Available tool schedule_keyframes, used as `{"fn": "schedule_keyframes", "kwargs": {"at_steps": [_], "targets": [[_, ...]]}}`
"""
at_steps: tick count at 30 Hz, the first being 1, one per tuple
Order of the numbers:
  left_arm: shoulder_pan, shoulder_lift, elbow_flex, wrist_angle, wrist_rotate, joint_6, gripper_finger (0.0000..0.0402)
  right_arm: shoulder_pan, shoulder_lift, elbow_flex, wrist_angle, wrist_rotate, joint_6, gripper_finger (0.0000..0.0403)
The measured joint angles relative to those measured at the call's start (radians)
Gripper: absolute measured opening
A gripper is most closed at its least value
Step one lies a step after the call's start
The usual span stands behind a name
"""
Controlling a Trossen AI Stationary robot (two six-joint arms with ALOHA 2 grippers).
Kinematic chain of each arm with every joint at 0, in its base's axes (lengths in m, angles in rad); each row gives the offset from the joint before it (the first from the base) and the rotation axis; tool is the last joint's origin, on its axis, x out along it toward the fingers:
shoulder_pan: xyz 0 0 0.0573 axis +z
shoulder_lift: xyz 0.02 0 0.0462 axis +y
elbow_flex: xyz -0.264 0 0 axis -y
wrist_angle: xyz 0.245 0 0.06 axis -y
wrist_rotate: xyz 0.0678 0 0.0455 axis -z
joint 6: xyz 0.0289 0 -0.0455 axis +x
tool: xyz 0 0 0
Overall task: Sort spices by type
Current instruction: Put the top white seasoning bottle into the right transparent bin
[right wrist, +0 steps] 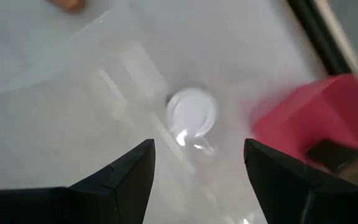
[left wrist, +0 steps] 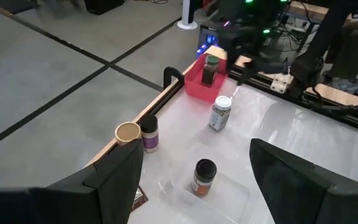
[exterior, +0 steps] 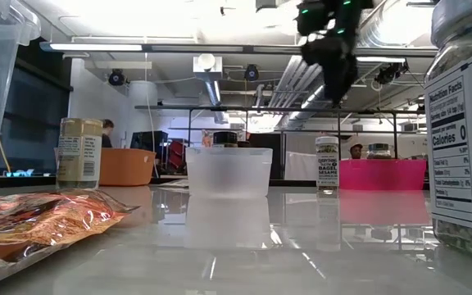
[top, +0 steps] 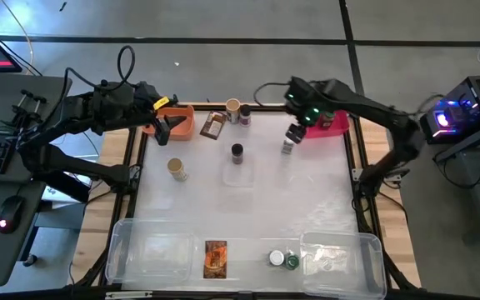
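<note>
My right gripper (top: 293,133) (right wrist: 199,147) hangs open, pointing down, just above a white-capped spice jar (top: 287,147) (right wrist: 191,112) that stands beside the pink bin (top: 333,125). The pink bin holds a dark-capped jar (left wrist: 210,70). My left gripper (top: 167,129) (left wrist: 196,149) waits open over the orange bin (top: 182,117). Another dark-capped jar (top: 237,152) stands in a small clear tub (exterior: 229,170). A tan-capped jar (top: 233,107) and a purple jar (top: 244,117) stand at the far edge, and another tan-capped jar (top: 176,169) at the left.
A brown packet (top: 214,125) lies by the orange bin and an orange packet (top: 215,258) lies at the near edge. A white-capped jar (top: 277,258) and a green-capped jar (top: 292,262) stand between two large clear tubs (top: 152,250) (top: 344,250).
</note>
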Motion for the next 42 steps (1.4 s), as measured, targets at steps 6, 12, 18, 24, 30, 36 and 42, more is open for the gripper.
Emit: {"fn": "schedule_keyframes", "kwargs": {"at_steps": [6,12,18,24,30,36,42], "targets": [[0.0,0.0,0.0,0.001,-0.038,0.0,0.0282,0.019,-0.121,-0.178,0.143,-0.044,0.031,0.024],[0.0,0.0,0.0,0.002,-0.041,-0.021,0.0282,0.016,0.022,-0.157,0.228,0.019,0.129,0.024],[0.0,0.0,0.0,0.002,-0.038,-0.025,0.0282,0.014,0.183,-0.033,0.105,0.113,0.182,0.024],[0.0,0.0,0.0,0.002,-0.038,-0.025,0.0282,0.018,0.234,0.027,0.057,0.116,0.177,0.024],[0.0,0.0,0.0,0.002,-0.037,-0.018,0.0282,0.018,0.236,-0.001,0.037,0.037,0.18,0.024],[0.0,0.0,0.0,0.001,-0.037,-0.018,0.0282,0.025,0.237,-0.081,0.09,0.039,0.197,0.024],[0.0,0.0,0.0,0.001,-0.037,-0.017,0.0282,0.024,0.237,-0.124,0.141,0.038,0.191,0.024]]}}
